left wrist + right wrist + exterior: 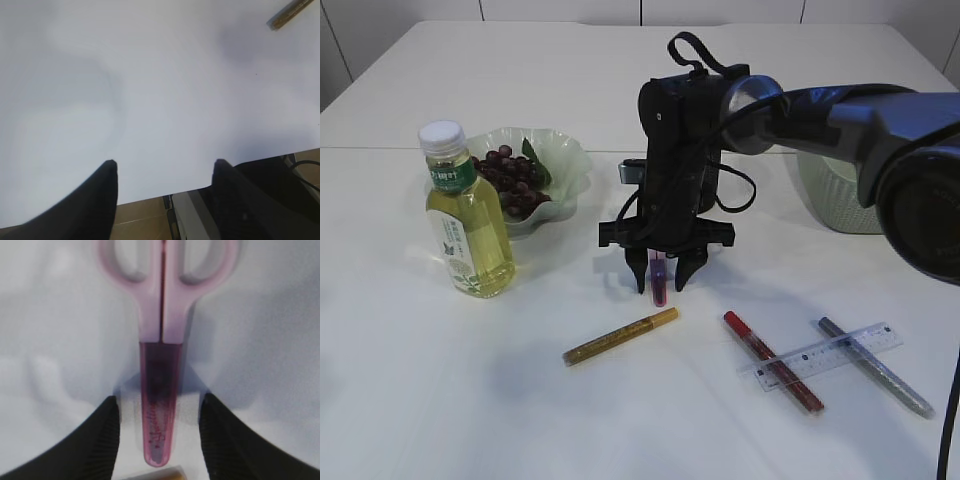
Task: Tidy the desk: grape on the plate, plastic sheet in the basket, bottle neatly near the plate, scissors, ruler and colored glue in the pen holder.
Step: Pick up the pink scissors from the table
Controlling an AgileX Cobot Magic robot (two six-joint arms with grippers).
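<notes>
The pink scissors [658, 281] with a purple blade sheath lie on the white table. My right gripper [661, 272] is open just above them, fingers on either side of the sheath [160, 390] without touching, as the right wrist view [159, 412] shows. A gold glue pen [620, 336], a red one [772, 362], a silver one [876, 367] and a clear ruler [820, 350] lie in front. Grapes [510, 177] sit on the green plate [570, 165], with the bottle [468, 215] beside it. My left gripper [162, 167] is open and empty over the table's front edge. I see no plastic sheet.
A pale green basket [835, 200] stands at the right behind my right arm. A small grey part of the right gripper shows, mostly hidden. The gold pen's end [292, 12] shows in the left wrist view. The table's front edge [165, 195] is under the left gripper.
</notes>
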